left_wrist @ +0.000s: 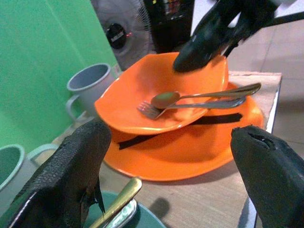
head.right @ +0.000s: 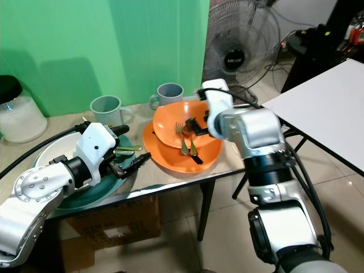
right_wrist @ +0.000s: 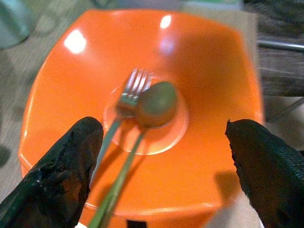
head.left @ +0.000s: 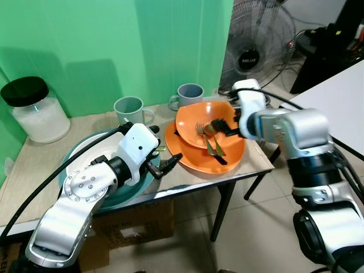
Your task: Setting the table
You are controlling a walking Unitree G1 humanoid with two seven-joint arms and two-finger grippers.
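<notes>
Currently logged: my right hand [right_wrist: 161, 156], fingers spread and empty, hung directly over the orange plastic bowl [head.left: 205, 122]; silver fork [right_wrist: 124, 102] and spoon [right_wrist: 154, 107] handles ran toward it.

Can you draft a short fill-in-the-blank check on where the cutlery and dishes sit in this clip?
1. The fork and spoon lie inside the orange ____.
2. The orange bowl rests on an orange ____.
3. The right gripper hovers over the bowl with its jaws ____.
4. Behind the dishes stand ____ grey mugs.

Missing words: bowl; plate; open; two
</notes>
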